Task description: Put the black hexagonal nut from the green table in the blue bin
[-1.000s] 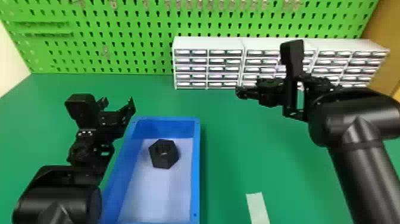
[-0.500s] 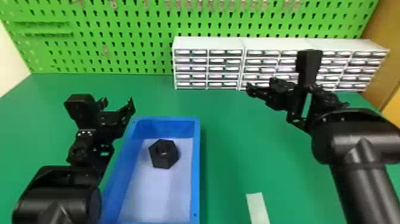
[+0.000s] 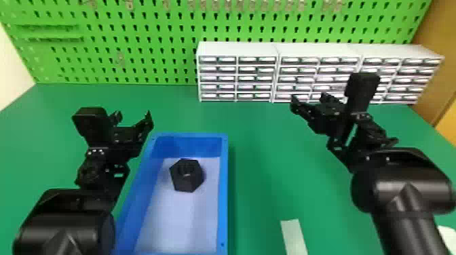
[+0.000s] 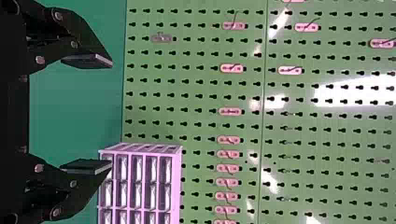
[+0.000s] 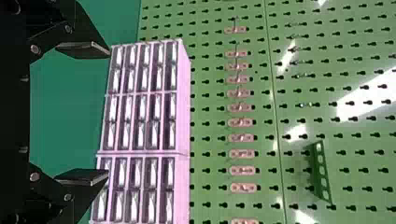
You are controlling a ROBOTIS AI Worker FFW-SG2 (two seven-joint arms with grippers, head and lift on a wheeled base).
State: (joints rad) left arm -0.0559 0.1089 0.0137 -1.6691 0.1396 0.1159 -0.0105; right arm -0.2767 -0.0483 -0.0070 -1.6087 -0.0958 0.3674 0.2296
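Note:
The black hexagonal nut (image 3: 187, 175) lies on the pale floor of the blue bin (image 3: 224, 190), toward its far end, touched by no gripper. My left gripper (image 3: 134, 118) is held beside the bin's far left corner. In the left wrist view that left gripper (image 4: 112, 114) stands open with nothing between its fingers. Well to the right of the bin, in front of the drawer cabinets, is my right gripper (image 3: 308, 100). The right wrist view has the right gripper (image 5: 109, 112) open too, its two fingers wide apart and holding nothing.
White drawer cabinets (image 3: 237, 49) stand at the back of the green table (image 3: 264, 162), against a green pegboard (image 3: 142, 40). A pale strip (image 3: 293, 237) lies on the table near the front, right of the bin. Something white (image 3: 448, 235) shows at the right front edge.
My right arm has drawn back to the right and a little toward the front, its gripper moving farther from the bin. The left arm and the nut have stayed put.

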